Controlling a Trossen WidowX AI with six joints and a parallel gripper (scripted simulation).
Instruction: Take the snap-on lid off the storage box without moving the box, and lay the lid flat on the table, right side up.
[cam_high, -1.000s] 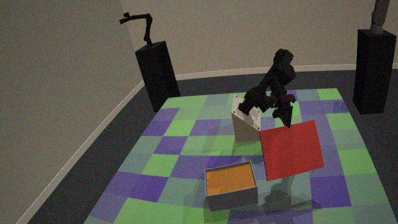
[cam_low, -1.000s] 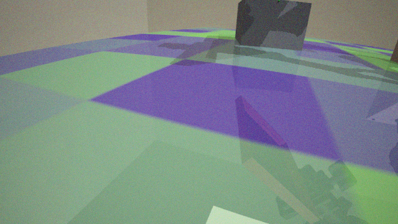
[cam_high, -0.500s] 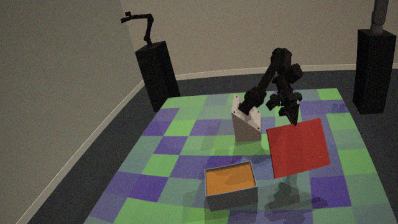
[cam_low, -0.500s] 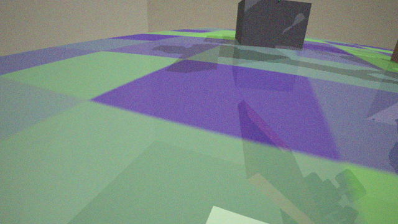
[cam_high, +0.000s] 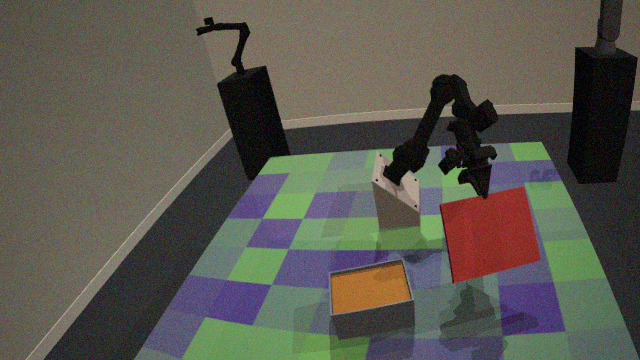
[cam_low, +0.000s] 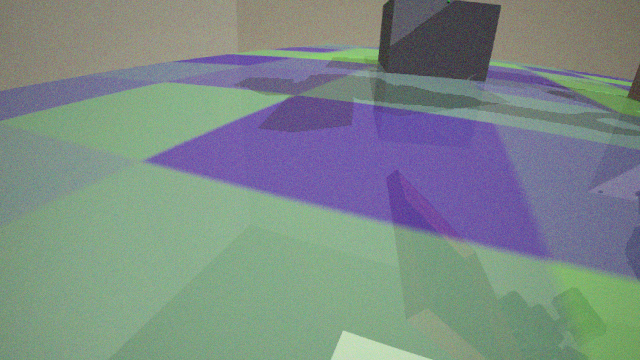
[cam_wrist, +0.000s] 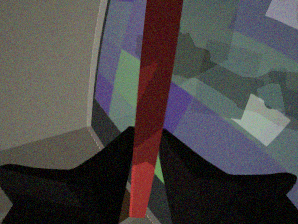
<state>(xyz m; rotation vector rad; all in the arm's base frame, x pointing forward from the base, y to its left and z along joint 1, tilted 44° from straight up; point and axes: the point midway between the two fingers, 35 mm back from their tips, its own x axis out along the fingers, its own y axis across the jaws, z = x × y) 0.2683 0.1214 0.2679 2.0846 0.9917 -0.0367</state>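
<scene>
My gripper is shut on the top edge of the red lid. The lid hangs in the air, tilted steeply, to the right of and above the box. In the wrist view it runs as a thin red strip between my fingers. The grey storage box stands open on the checkered table, its orange inside showing. The lid is clear of the box.
The arm's grey wedge-shaped base stands behind the box. A black pedestal with a camera arm stands at the back left, another pedestal at the back right. The checkered table ends near both.
</scene>
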